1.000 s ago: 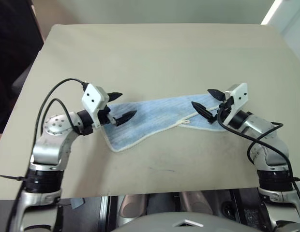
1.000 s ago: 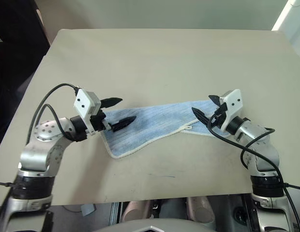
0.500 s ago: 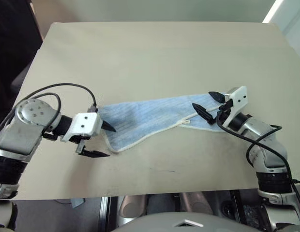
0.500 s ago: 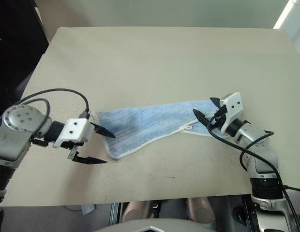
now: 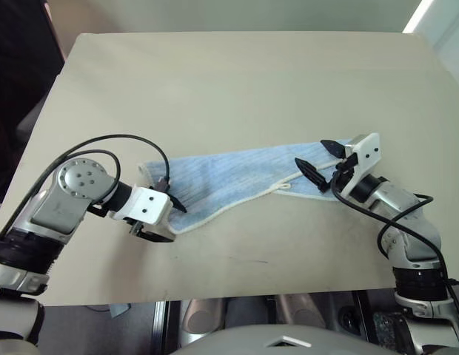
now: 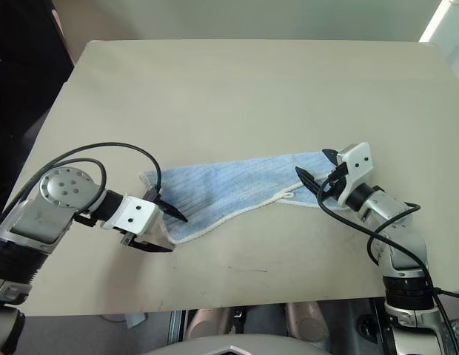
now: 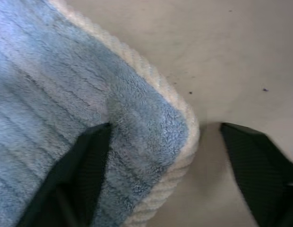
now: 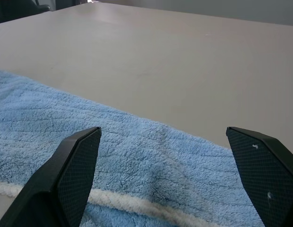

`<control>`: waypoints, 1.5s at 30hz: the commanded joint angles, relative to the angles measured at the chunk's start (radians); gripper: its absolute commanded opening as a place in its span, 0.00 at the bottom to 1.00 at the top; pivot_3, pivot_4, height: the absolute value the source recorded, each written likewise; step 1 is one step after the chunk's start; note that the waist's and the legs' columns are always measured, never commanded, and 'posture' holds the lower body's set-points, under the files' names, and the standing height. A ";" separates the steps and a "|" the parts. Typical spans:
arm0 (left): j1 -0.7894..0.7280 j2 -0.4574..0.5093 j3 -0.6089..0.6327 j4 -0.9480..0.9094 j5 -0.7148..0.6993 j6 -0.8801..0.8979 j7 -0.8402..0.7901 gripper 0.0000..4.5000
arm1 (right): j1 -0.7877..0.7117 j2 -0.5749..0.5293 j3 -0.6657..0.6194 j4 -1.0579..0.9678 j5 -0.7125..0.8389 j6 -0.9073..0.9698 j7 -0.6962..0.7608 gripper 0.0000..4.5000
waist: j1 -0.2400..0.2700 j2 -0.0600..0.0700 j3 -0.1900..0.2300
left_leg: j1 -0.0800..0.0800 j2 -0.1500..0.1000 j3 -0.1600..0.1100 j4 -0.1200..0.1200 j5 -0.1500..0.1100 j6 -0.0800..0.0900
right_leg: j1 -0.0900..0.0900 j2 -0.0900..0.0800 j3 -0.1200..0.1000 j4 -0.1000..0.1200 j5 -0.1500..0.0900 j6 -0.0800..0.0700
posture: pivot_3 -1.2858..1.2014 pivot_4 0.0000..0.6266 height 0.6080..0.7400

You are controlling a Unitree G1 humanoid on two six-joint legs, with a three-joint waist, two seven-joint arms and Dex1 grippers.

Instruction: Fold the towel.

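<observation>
Now left claw (image 7: 151,156) angled down, fingers straddling towel (image 5: 229,174) corner, right claw (image 5: 315,159) level, wide over far end

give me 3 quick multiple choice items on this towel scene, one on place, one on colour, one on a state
1. Where is the left gripper?
A. at the towel's near left corner
B. at the table's far edge
C. above the right gripper

2. What colour is the towel?
A. red
B. light blue with whitish border
C. black

3. How is the right gripper?
A. shut on the towel
B. open over the towel's right end
C. lifting the towel high

Key: 1 A, one finger lies on the corner, one on the table. 2 B, blue pile shows. 3 B, its fingers stand apart.
</observation>
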 commanded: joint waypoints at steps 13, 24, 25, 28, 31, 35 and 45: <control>0.005 0.005 0.048 0.026 0.001 -0.004 0.032 0.01 | -0.091 -0.176 -0.027 0.192 -0.229 -0.178 -0.043 1.00 | -0.004 0.000 0.000 | 0.000 0.000 0.000 0.000 0.005 0.000 | -0.001 0.000 0.000 0.000 0.005 -0.008 | 0.52 0.24 1.00; -0.011 -0.003 0.049 0.043 0.008 0.005 0.038 0.01 | -0.196 -0.331 0.084 0.516 -0.463 -0.523 0.013 1.00 | -0.007 0.000 0.000 | 0.000 0.000 0.000 -0.001 0.005 0.001 | -0.002 0.000 0.000 0.000 0.010 -0.002 | 0.52 0.24 1.00; -0.009 -0.003 0.049 0.040 0.007 0.006 0.039 0.01 | -0.207 -0.334 0.091 0.536 -0.472 -0.545 0.018 1.00 | -0.007 0.000 0.000 | 0.000 0.000 0.000 -0.001 0.006 0.001 | -0.002 0.000 0.000 0.000 0.010 -0.001 | 0.52 0.24 1.00; -0.009 -0.011 0.047 0.031 0.008 0.014 0.047 0.01 | -0.256 -0.342 0.132 0.616 -0.535 -0.632 0.015 1.00 | -0.009 0.000 0.000 | 0.000 0.000 0.000 -0.001 0.006 0.001 | -0.002 0.000 0.000 -0.001 0.011 0.000 | 0.52 0.24 1.00; -0.007 -0.014 0.047 0.022 0.008 0.020 0.051 0.01 | -0.294 -0.356 0.169 0.679 -0.591 -0.706 0.014 1.00 | -0.009 0.000 0.000 | 0.000 0.000 0.000 -0.001 0.006 0.001 | -0.002 0.000 0.000 -0.002 0.011 0.001 | 0.52 0.24 1.00; -0.001 -0.011 0.053 0.014 0.006 0.026 0.061 0.01 | -0.318 -0.376 0.190 0.732 -0.618 -0.788 0.027 1.00 | -0.005 0.000 0.000 | 0.000 0.000 0.000 -0.001 0.006 0.001 | -0.001 0.000 0.000 -0.002 0.012 0.001 | 0.52 0.24 1.00; 0.033 -0.006 0.068 -0.013 0.004 0.038 0.079 0.01 | -0.316 -0.445 0.179 0.749 -0.620 -0.881 0.074 1.00 | -0.005 0.001 0.000 | 0.000 0.000 0.000 -0.001 0.006 0.001 | -0.001 0.000 0.000 -0.002 0.012 0.001 | 0.52 0.24 1.00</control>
